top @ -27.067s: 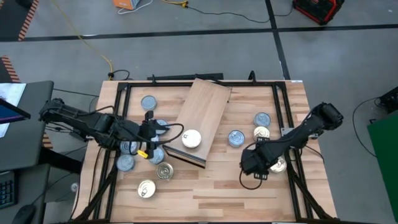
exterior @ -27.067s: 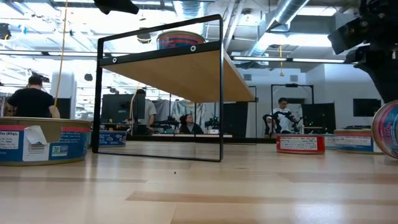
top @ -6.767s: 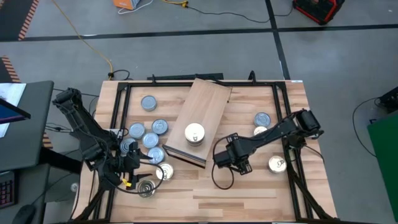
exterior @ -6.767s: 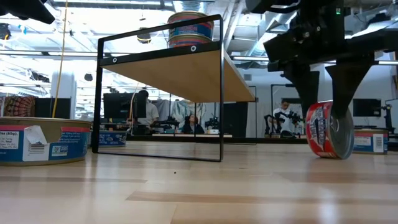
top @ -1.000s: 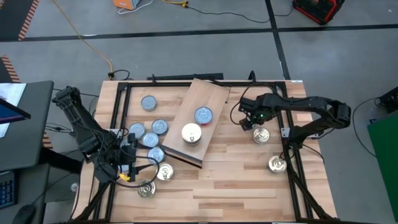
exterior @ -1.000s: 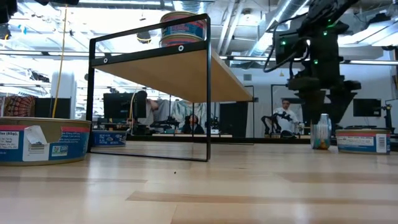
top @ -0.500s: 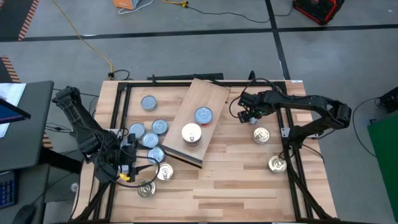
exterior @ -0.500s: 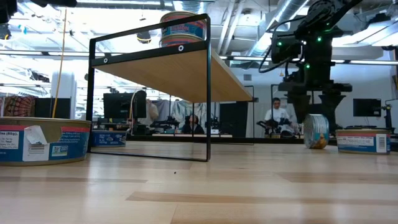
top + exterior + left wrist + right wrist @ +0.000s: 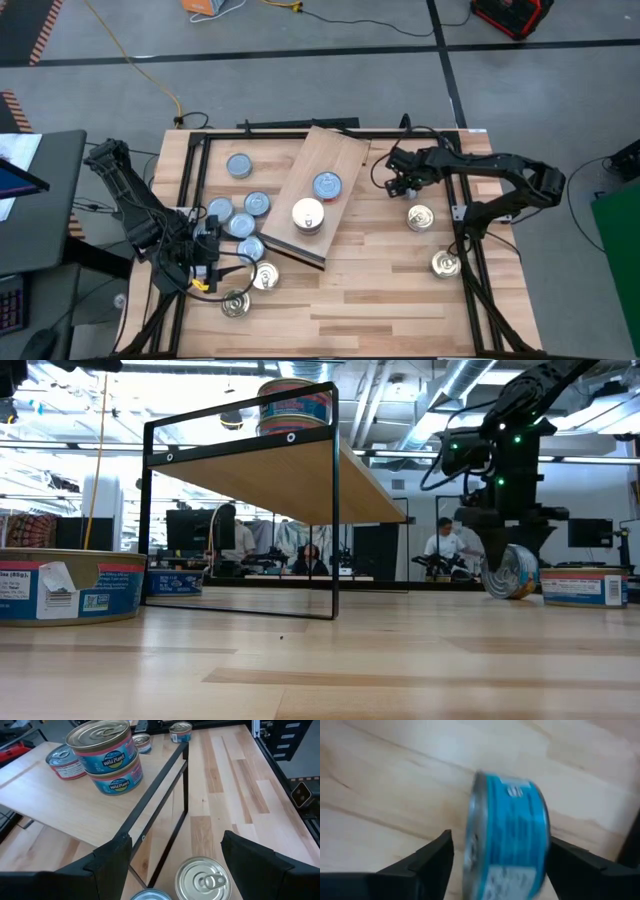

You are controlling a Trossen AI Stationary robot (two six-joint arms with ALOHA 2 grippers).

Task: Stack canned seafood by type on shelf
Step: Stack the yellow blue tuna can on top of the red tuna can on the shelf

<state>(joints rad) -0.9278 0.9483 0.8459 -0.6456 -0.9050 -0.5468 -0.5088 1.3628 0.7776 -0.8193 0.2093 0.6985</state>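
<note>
Progress, seen from the high view, is early: the shelf [image 9: 316, 192] carries only a pale-lidded stack [image 9: 308, 214] and one blue-grey tin [image 9: 327, 185] beside it. Several tins cluster on the table at the shelf's left, among them a blue-grey tin [image 9: 239, 165] lying apart and a gold-lidded tin [image 9: 235, 303] near the front edge; two more gold-lidded ones [image 9: 421, 216] lie on the right. The left gripper [image 9: 207, 262] waits over that left cluster, and the right gripper [image 9: 407, 180] hangs just right of the shelf.

From the low view, the stack on the shelf looks two tins high [image 9: 294, 405], and the right gripper [image 9: 508, 565] stands over a tin on its edge [image 9: 508, 573].

Through the left wrist view, the left gripper [image 9: 177, 865] is spread wide and empty, with a gold-lidded tin [image 9: 203, 879] below it.

Through the right wrist view, the right gripper [image 9: 497, 865] brackets a blue-labelled tin [image 9: 507, 836] standing on edge; whether the fingers press it cannot be told. By this judgement, most tins remain unsorted.
</note>
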